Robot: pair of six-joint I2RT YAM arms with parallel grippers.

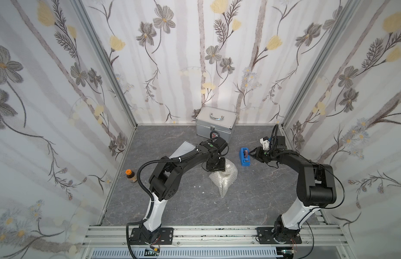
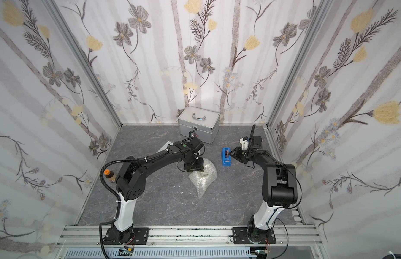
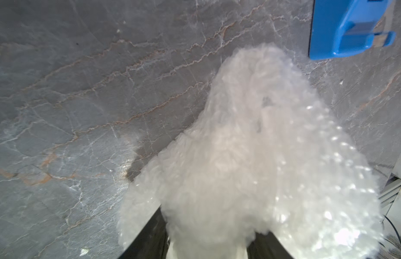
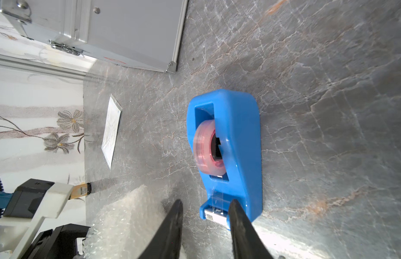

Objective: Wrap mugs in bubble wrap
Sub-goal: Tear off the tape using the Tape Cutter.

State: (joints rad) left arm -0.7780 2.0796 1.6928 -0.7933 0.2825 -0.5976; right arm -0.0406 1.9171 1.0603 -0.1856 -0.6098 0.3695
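Note:
The bubble wrap (image 1: 224, 177) (image 2: 204, 177) lies bunched into a lumpy bundle at the middle of the grey floor. My left gripper (image 1: 216, 168) points down onto its far end. In the left wrist view the left gripper (image 3: 210, 222) is part open around the bubble wrap (image 3: 251, 157), one dark finger (image 3: 150, 235) on each side. The mug is hidden. My right gripper (image 1: 252, 153) (image 4: 206, 201) stands open at the cutter end of the blue tape dispenser (image 4: 235, 134), nothing yet between its jaws.
The tape dispenser (image 1: 245, 157) sits right of the bundle. A silver metal case (image 1: 215, 123) stands against the back wall. A flat white packet (image 1: 183, 149) lies behind the left arm. A brown orange-capped bottle (image 1: 131, 176) stands by the left wall.

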